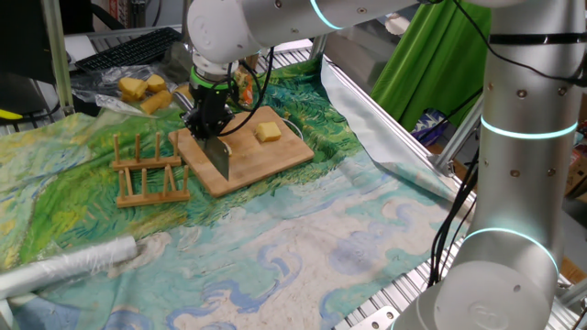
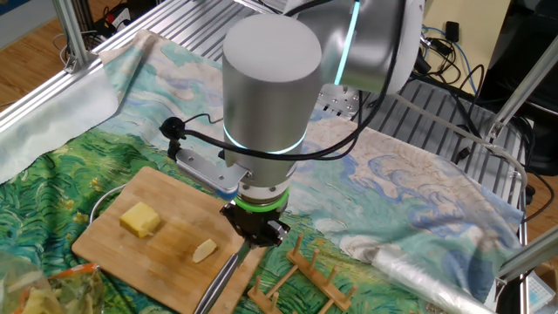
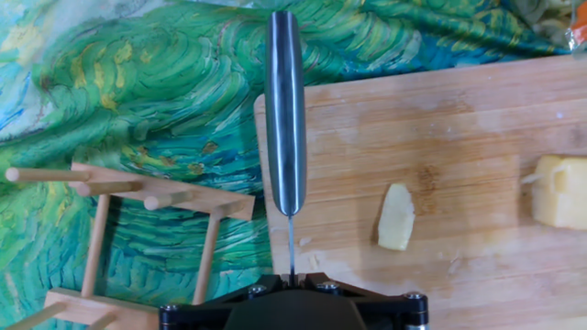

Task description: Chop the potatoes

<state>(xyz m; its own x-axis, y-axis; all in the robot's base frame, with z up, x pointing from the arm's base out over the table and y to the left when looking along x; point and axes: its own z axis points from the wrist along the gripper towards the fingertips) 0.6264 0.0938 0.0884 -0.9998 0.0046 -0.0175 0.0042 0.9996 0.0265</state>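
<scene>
While the jaws are clenching a knife (image 3: 285, 110) by its blade, the blade is hanging over the cutting board (image 3: 477, 137). A thin potato slice (image 3: 396, 217) is lying just beside the blade; the potato chunk (image 3: 559, 191) is sitting farther along the board.

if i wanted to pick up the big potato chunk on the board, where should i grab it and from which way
Grip the big potato chunk across its two flat long sides, coming straight down from above. It is blocky, lies flat on the cutting board and stands apart from the thin slice, so there should be room beside it.
</scene>
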